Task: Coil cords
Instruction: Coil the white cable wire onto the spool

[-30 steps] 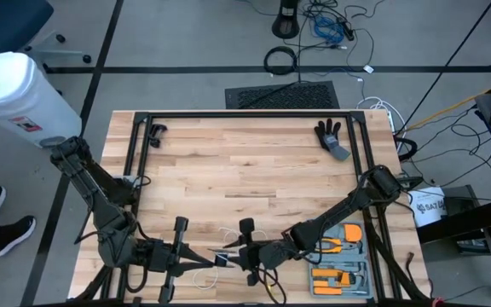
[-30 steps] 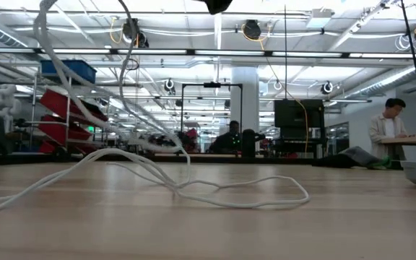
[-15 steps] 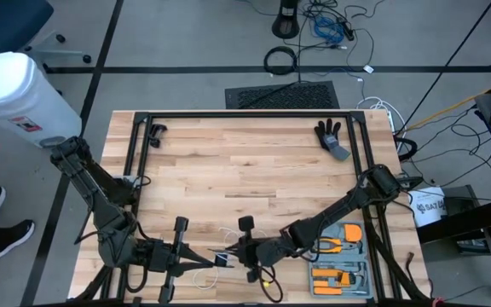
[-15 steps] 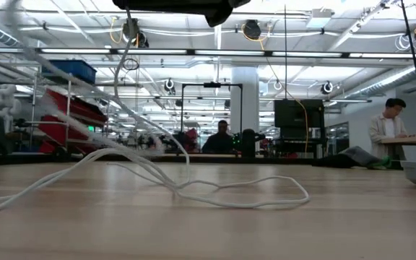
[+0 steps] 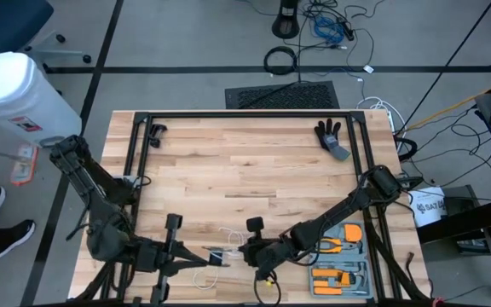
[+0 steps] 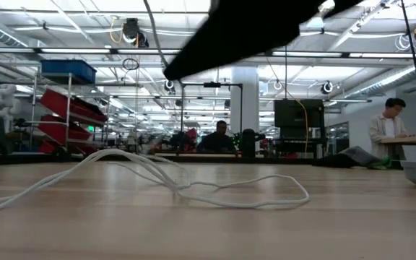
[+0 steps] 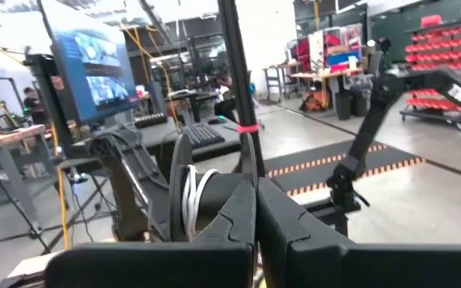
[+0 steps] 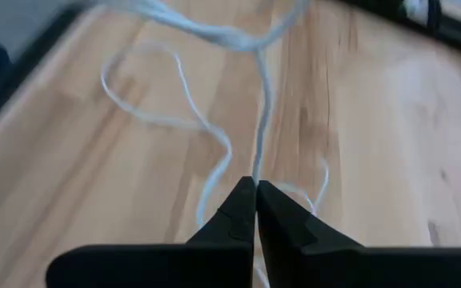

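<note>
Near the front edge of the pale wooden desk (image 5: 254,162), the right end effector (image 8: 254,189) is pressed together, pinching the thin white string-like cord (image 8: 214,136), whose slack lies in loose loops on the desk. Facing it, the left end effector (image 7: 254,210) is clamped on the small black reel (image 7: 189,192) with white turns on it. The winding step seems in hand; next, the right arm probably must carry the pinched strand around the reel, keeping tension.
</note>
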`<state>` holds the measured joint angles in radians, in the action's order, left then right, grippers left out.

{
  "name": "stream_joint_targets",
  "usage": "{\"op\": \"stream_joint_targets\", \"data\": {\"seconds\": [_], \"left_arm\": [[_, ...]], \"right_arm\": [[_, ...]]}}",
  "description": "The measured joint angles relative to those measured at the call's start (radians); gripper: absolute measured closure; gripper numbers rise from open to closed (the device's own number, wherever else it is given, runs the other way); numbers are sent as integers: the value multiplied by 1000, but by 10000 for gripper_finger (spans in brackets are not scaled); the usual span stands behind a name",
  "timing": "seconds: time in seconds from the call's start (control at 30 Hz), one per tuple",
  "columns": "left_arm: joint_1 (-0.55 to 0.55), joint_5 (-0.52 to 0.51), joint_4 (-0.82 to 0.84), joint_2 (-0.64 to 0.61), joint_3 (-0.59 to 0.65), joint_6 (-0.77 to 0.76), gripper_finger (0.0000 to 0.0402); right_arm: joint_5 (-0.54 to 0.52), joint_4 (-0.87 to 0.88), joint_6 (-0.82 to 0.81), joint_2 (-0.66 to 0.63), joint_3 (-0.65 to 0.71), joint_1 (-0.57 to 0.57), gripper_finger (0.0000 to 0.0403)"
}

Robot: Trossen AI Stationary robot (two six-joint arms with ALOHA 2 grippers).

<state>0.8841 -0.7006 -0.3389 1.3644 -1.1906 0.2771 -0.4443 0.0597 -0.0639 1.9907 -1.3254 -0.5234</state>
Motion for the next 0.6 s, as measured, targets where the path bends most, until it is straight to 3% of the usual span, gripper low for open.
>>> {"op": "stream_joint_targets", "data": {"seconds": [0.33,0.6], "left_arm": [[32,-15,10,-32,-97,98,400],[55,-98,16,-32,-197,220,400]], "right_arm": [[12,264,-90,0,0,-18,403],[129,547,-226,0,0,-44,403]]}}
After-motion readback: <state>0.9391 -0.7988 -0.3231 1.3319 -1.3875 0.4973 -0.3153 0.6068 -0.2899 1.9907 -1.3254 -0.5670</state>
